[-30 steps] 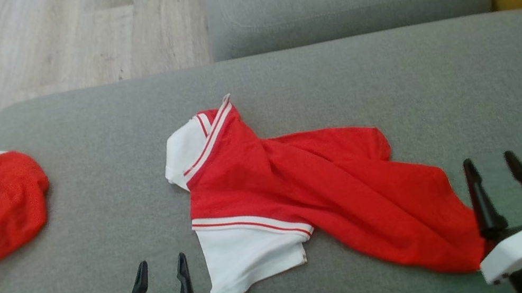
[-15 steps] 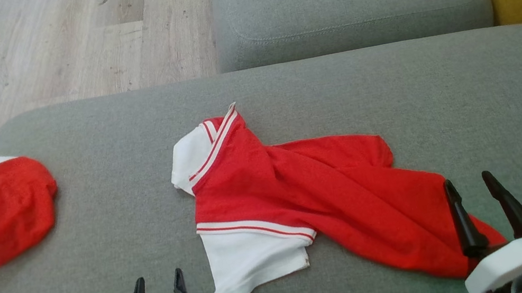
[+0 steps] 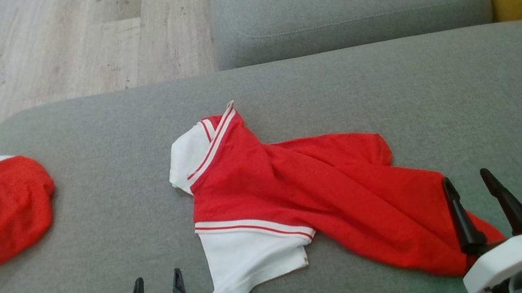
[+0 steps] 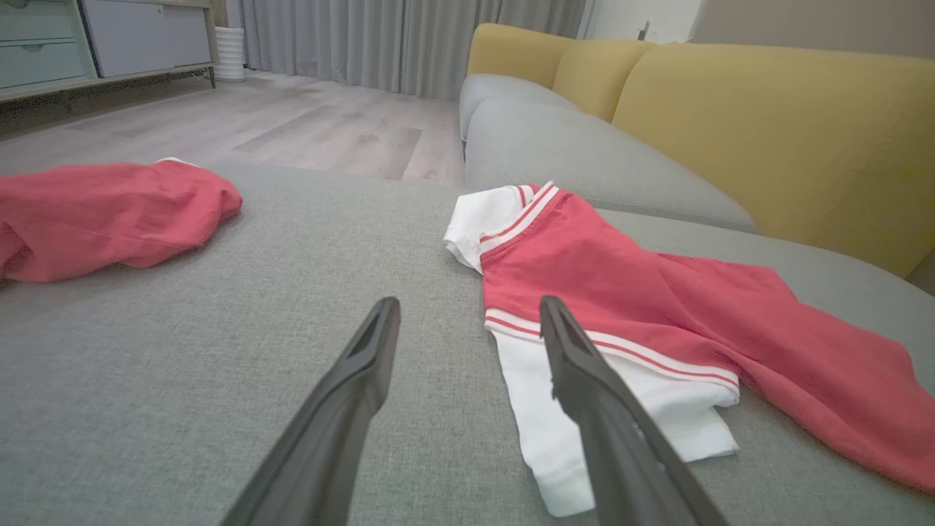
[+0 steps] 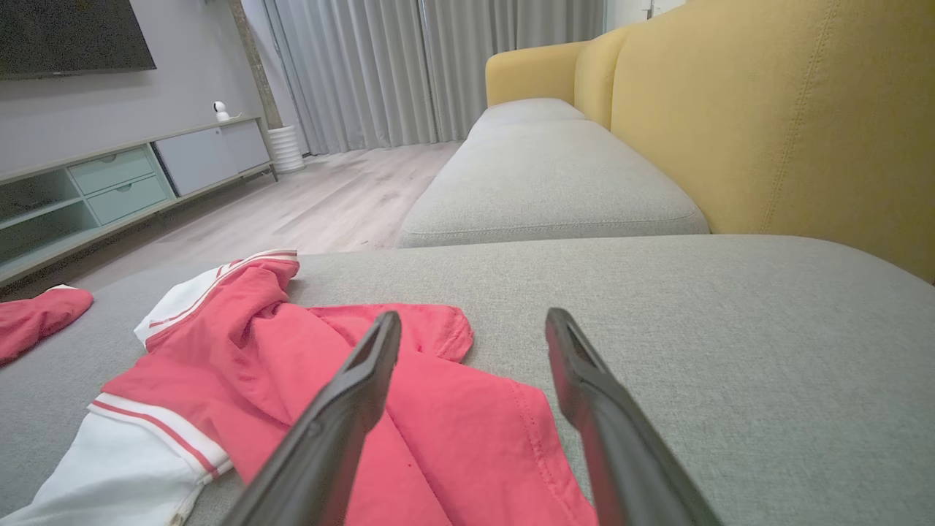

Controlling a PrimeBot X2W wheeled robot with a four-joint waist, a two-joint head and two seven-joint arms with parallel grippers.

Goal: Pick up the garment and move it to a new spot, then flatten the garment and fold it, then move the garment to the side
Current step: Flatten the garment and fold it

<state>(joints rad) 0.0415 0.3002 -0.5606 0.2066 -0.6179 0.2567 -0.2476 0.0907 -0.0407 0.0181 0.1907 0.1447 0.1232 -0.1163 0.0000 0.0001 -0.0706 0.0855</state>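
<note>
The right tool (image 3: 464, 177), fingers apart, has edged in over the near-right of the grey woven sofa cushion (image 3: 389, 81), to the hem of the soft red-and-white striped-trim shirt (image 3: 299, 182) crumpled mid-cushion (ready to pinch, I judge). The left tool (image 3: 157, 276), also apart, waits at the cushion's near edge.

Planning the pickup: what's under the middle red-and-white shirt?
The shirt rests on the grey cushion. Whether anything lies beneath its bunched folds is hidden.
</note>
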